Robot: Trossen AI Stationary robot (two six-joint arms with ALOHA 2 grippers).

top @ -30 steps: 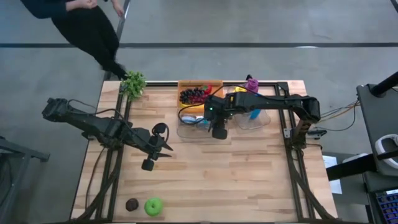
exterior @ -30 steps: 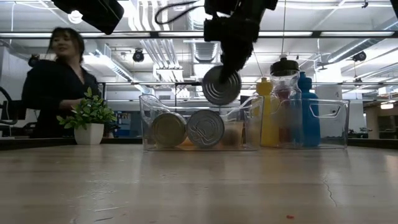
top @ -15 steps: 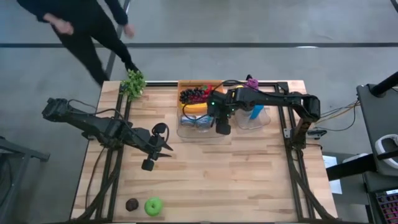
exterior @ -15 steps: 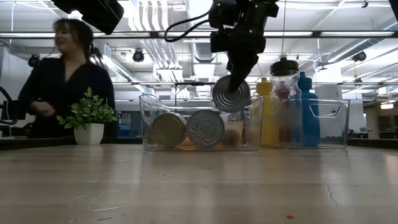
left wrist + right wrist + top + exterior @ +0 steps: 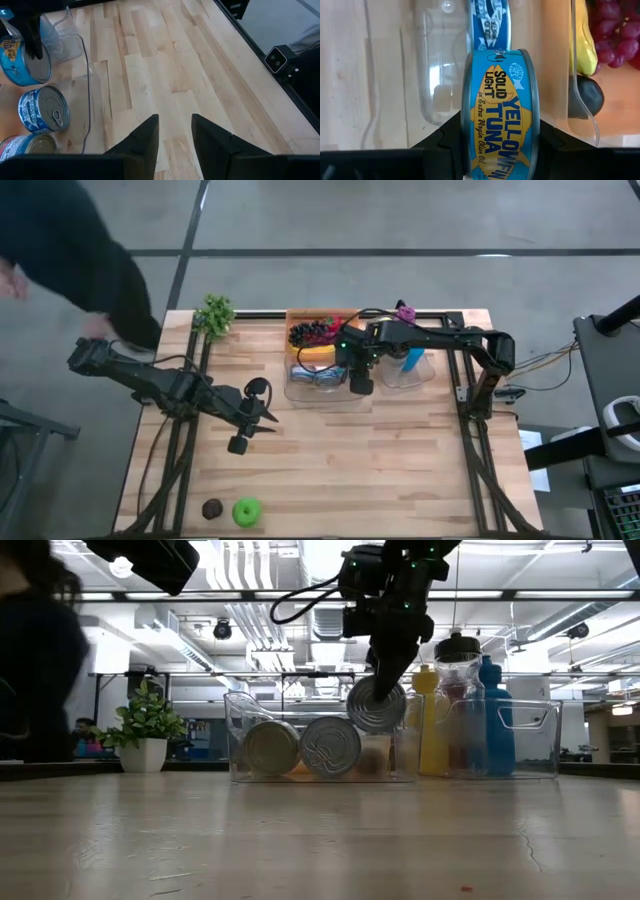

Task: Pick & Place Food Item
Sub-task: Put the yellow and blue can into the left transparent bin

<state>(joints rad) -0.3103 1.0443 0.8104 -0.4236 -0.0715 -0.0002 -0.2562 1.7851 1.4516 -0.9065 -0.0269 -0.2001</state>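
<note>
A tuna can is held clamped on edge in the right claw, poised just above the open top of the clear bin, where two cans already lie below. The placing step is judged under way; lowering and release are called for next. The left claw is parked well aside, slightly parted and empty.
</note>
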